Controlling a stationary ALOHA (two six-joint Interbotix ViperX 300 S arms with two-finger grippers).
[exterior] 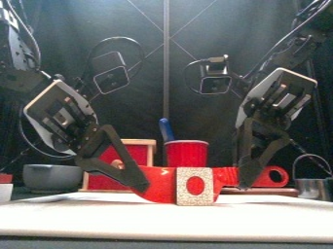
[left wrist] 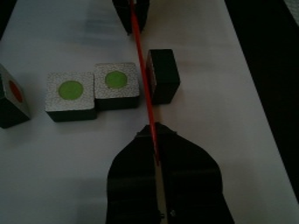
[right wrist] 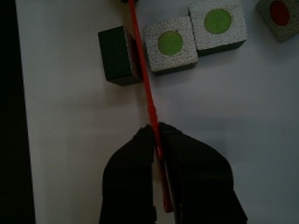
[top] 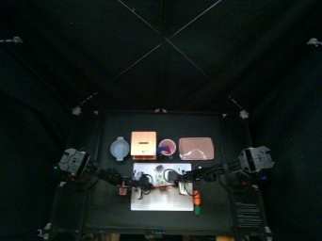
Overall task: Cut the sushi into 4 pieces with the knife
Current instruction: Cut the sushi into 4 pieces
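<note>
Top view: the white cutting board (top: 161, 203) was seen at the front middle of the counter, with the left fingers (top: 136, 183) and right fingers (top: 186, 181) both low over it. A blue-grey bowl (top: 120, 148), wooden box (top: 143, 149), red cup (top: 167, 148) and pink tray (top: 197, 148) were lined up behind the board, clear of the work. An orange and green toy (top: 198, 200) was noted at the board's right front corner, near the right arm.

Front view: the red knife (exterior: 154, 185) was held low between the two arms. A sushi piece with a red centre (exterior: 196, 186) stood just beside it. A blue knife (exterior: 164, 128) was left in the cup.

Left wrist view: the left fingers were clenched on the red knife. Its blade was seen edge-on, set between a dark green block (left wrist: 163, 72) and two green-centred pieces (left wrist: 68, 94).

Right wrist view: the right fingers were clamped on the knife's other end, with the same gap under the blade.

Four pieces were counted, so the last cut was judged in hand. An even, straight press from both ends was called for next. The nearest green-centred piece, just beside the blade, could be nudged.
</note>
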